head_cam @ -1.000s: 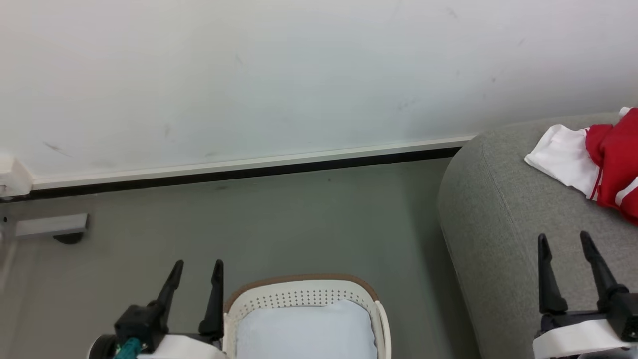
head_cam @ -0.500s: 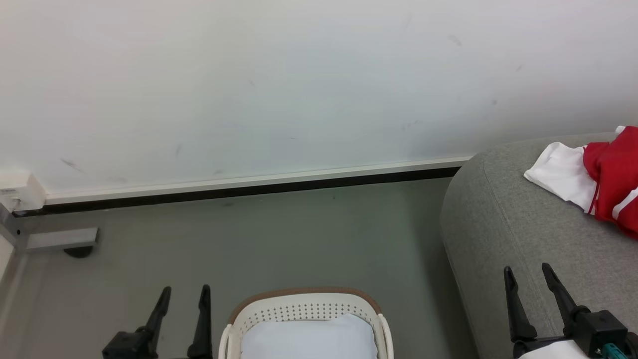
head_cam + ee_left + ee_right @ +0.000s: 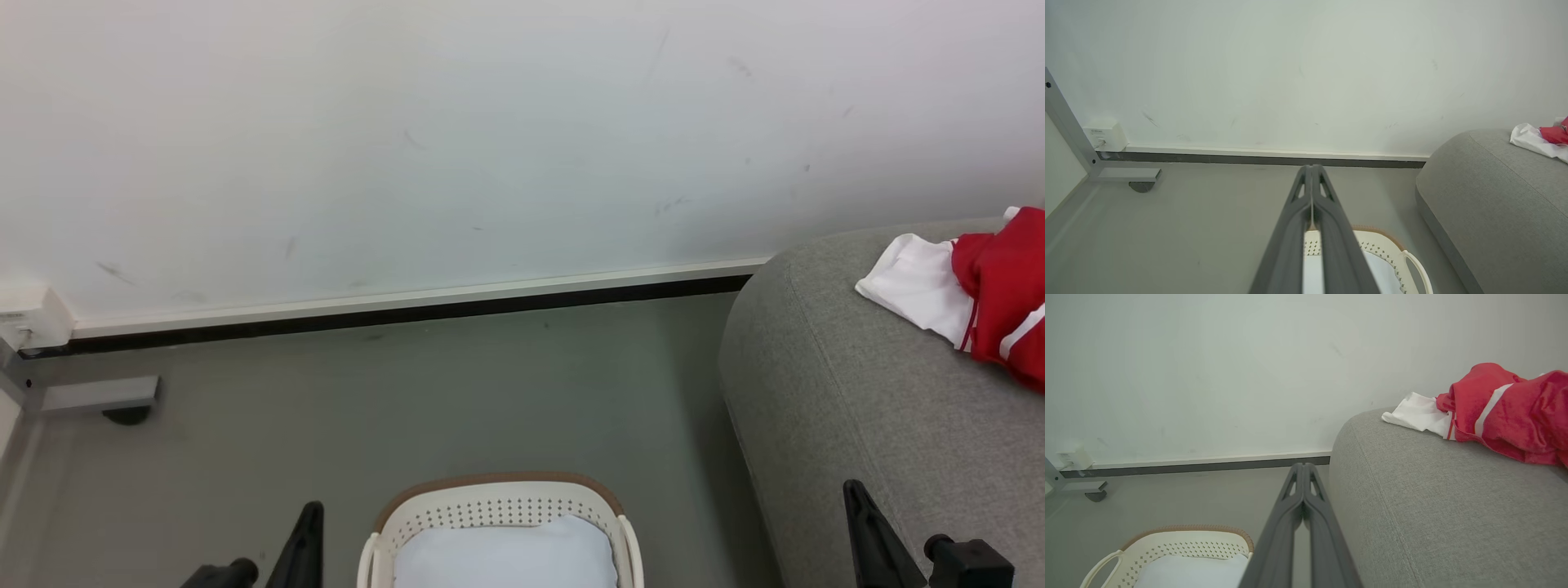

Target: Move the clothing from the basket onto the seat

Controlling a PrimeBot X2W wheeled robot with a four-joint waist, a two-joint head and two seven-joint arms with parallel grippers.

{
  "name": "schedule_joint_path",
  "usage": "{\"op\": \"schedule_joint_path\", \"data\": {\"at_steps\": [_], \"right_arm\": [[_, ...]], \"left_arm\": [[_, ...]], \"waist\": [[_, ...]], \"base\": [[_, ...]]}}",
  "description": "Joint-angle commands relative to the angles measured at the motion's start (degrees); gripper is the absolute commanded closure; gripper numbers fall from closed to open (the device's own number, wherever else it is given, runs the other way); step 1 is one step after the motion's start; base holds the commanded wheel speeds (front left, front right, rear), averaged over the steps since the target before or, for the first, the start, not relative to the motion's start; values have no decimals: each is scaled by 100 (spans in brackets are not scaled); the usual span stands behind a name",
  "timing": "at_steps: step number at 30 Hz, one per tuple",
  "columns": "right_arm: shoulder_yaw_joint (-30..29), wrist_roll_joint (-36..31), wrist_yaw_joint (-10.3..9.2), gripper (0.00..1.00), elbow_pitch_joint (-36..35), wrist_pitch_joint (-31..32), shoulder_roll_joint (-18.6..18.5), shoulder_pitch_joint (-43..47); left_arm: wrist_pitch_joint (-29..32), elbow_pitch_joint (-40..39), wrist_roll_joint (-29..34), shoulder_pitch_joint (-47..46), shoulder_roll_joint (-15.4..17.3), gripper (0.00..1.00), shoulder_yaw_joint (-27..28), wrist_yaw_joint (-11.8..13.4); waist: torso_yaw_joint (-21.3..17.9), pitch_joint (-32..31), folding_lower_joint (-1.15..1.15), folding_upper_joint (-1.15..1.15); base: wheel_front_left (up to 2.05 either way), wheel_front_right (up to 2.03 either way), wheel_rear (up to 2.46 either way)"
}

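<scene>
The clothing, a bright red piece with white stripes (image 3: 1008, 282) and a white piece (image 3: 914, 286), lies on top of the grey seat (image 3: 849, 408) at the right. It also appears in the right wrist view as clothing (image 3: 1506, 412) on the seat (image 3: 1433, 506). The cream basket (image 3: 498, 500) with a brown rim stands on the floor at bottom centre, a pale blue-white surface inside it. My left gripper (image 3: 310, 516) is low at the basket's left, fingers pressed together, as the left gripper (image 3: 1311, 168) confirms. My right gripper (image 3: 854, 494), over the seat's front, is also shut and empty, as the right gripper (image 3: 1303, 466) shows.
A white wall with a dark baseboard (image 3: 408, 306) runs behind the grey floor. At the far left are a metal frame foot (image 3: 98, 394) and a small white box (image 3: 28, 314) on the wall. The seat's rounded side stands close to the basket's right.
Both grippers have closed from open and sunk toward the bottom edge of the head view. The camera tilted a little at first. Clothing, basket and seat have not moved.
</scene>
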Motion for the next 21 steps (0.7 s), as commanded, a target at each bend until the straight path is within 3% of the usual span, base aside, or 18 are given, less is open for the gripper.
{"op": "schedule_joint_path", "data": {"at_steps": [1,21], "right_arm": [[-54,283,0,100,-84,67,-23,-93],[-235,2344,-3,100,-326,586,-34,-123]], "left_arm": [[69,-63,-307,-85,14,100,73,-37],[594,-60,-2294,-262,-58,100,393,-288]], "waist": [[8,0,1,0],[90,2,1,0]], "base": [[0,0,0],[0,0,0]]}}
